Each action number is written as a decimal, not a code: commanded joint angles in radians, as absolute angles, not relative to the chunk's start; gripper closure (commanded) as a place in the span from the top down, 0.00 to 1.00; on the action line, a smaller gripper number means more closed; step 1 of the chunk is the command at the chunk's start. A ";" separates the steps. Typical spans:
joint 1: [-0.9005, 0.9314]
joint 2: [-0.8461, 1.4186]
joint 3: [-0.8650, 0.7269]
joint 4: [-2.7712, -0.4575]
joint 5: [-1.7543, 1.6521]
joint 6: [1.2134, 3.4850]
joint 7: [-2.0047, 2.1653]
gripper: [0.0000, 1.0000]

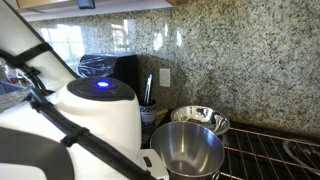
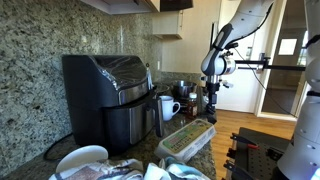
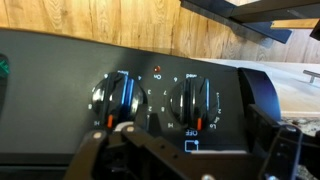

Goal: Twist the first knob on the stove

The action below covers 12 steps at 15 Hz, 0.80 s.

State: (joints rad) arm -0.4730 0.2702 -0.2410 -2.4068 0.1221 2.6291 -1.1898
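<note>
Exterior view, stove: the stove shows its black bar grates low against the granite wall.
Exterior view, pots: 2 steel pots stand at the stove's near edge; I cannot tell whether they touch the grates.
Exterior view, air fryer: the air fryer stands well apart from the stove, beyond the pots.
Exterior view, arm: the white arm fills the foreground beside the stove.
Exterior view, stove: the stove is at the far end of the counter.
Exterior view, counter: the air fryer stands well apart from the stove, with a white mug between them.
Exterior view, gripper: the gripper hangs at the stove's front edge, too small to judge its opening.
Wrist view, panel: the stove's dark control panel carries 2 knobs, the left knob and the right knob.
Wrist view, gripper: the gripper has its fingers spread wide, holding nothing, clear of the panel, with the right knob lined up between them.
</note>
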 commanded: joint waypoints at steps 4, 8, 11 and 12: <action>-0.464 0.246 -0.261 -2.413 0.091 2.605 -1.155 0.96; -0.462 0.245 -0.261 -2.416 0.085 2.599 -1.157 0.91; -0.460 0.244 -0.262 -2.418 0.072 2.596 -1.156 0.58; -0.460 0.245 -0.261 -2.418 0.069 2.593 -1.157 0.51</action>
State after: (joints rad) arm -0.4729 0.2702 -0.2493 -2.4070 0.0982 2.6195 -1.1896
